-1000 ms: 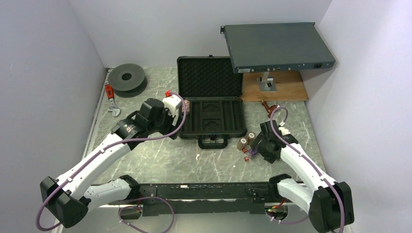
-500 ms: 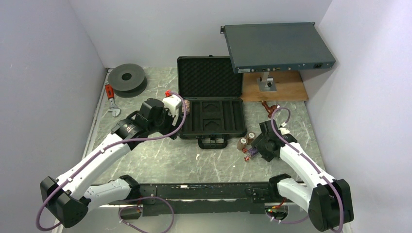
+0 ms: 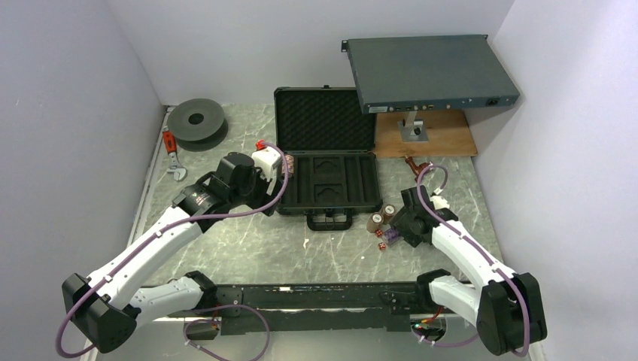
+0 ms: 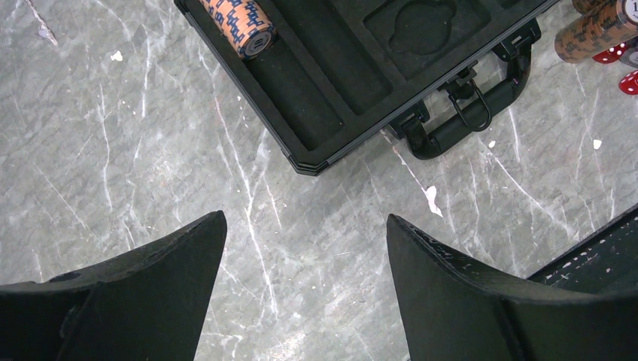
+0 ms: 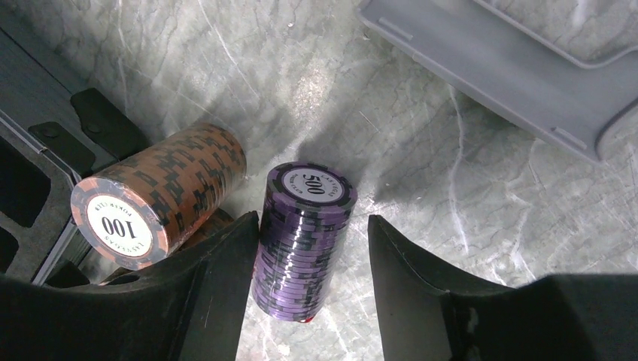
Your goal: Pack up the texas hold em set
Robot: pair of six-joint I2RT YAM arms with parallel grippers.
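Left gripper (image 4: 305,226) spread wide above table (image 4: 113,150), near of open black briefcase (image 4: 301,105) with 1 slotted brown stack (image 4: 239,26). Right of case, right gripper (image 5: 312,226) parted, straddling lying purple stack (image 5: 305,241), unclamped, beside upright brown 100 stack (image 5: 158,199).

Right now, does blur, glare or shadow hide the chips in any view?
Right wrist: sharp, the purple chip stack reads 500, shadow falls on the table beyond it. Left wrist: sharp, evenly lit. Top external: evenly lit, brown chip stack tiny.
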